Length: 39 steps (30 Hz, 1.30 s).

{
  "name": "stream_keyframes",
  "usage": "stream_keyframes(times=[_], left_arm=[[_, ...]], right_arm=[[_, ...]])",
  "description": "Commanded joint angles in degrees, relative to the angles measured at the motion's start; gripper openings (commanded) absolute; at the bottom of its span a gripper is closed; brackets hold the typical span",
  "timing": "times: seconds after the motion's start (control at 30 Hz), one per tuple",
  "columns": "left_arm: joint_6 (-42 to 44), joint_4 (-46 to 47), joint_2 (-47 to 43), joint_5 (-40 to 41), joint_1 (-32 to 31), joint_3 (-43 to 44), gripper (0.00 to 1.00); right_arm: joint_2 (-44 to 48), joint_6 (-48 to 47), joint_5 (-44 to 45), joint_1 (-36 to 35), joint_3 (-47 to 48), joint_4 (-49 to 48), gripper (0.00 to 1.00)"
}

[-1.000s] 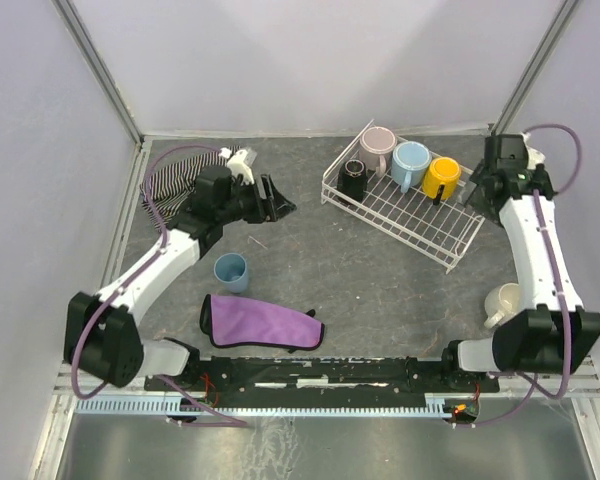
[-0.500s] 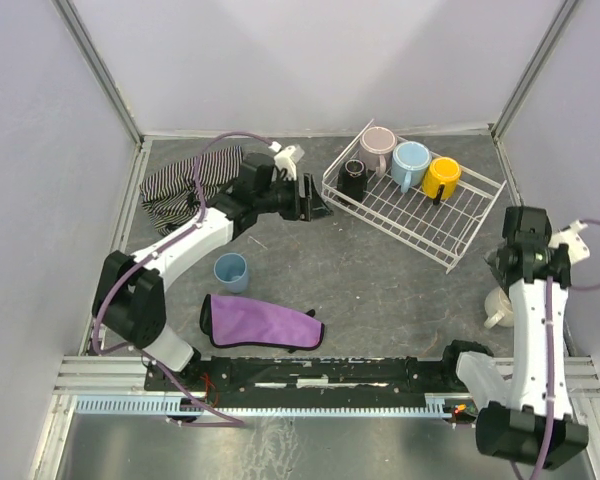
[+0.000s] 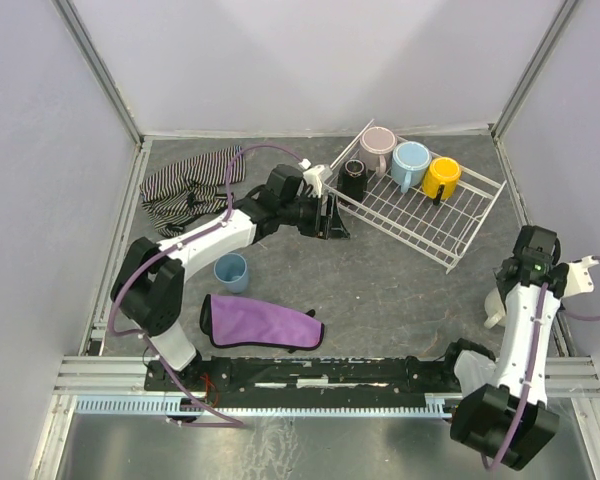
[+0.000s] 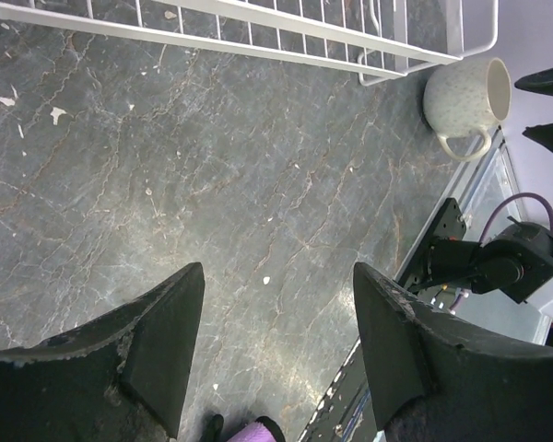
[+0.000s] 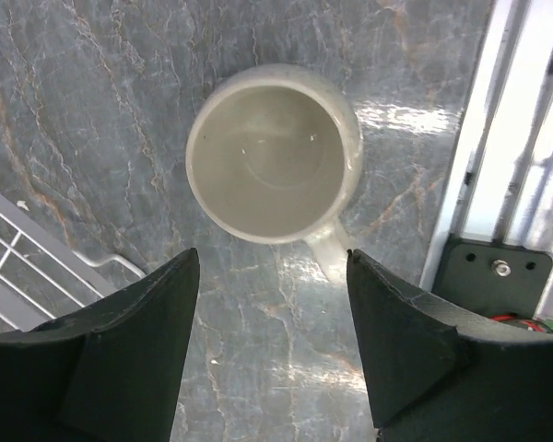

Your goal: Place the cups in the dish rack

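currently, right gripper (image 5: 269, 269): jaws spread, empty, hanging directly above the cream mug (image 5: 272, 152).
cream mug: upright, mouth up, handle toward the table's near edge; right arm nearer.
left gripper (image 4: 276, 276): spread, empty, just beside the dish rack (image 3: 420, 215).
dusty-blue cup (image 3: 230, 270): upright, nearer the left arm.
dish rack: four cups (image 3: 410, 165) stand at its far end.
table (image 3: 380, 285): dark marbled surface; pale walls on three sides.
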<state>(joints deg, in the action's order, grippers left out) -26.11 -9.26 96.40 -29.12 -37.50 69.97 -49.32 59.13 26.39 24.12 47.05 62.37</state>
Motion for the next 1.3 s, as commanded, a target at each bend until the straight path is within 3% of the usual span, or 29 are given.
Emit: stream_keyframes(times=[0.0, 0.4, 0.83, 1.13, 1.2, 1.27], left_arm=[[3.0, 0.0, 0.5, -0.7, -0.2, 3.1, 0.72], [3.8, -1.1, 1.7, 1.1, -0.2, 3.9, 0.72], [3.2, -1.0, 1.4, 1.5, -0.2, 3.3, 0.72], [-0.1, 0.7, -0.6, 0.9, -0.1, 1.5, 0.72], [-1.5, 1.0, -0.4, -0.3, -0.1, 1.7, 0.72], [-2.8, 1.7, -0.4, -1.3, -0.2, 1.7, 0.73]], right_arm=[[-2.9, -4.9, -7.0, 5.2, -1.3, -9.5, 0.73], [-14.6, -9.5, -17.6, 9.0, -2.3, -21.7, 0.65], [-19.9, -11.8, -14.5, 9.5, -3.7, -23.8, 0.61], [-22.6, -14.5, -14.3, 9.9, -5.3, -26.7, 0.35], [-22.9, -15.0, -14.5, 9.9, -5.7, -27.1, 0.26], [-22.9, -15.6, -15.0, 9.9, -6.0, -27.5, 0.09]])
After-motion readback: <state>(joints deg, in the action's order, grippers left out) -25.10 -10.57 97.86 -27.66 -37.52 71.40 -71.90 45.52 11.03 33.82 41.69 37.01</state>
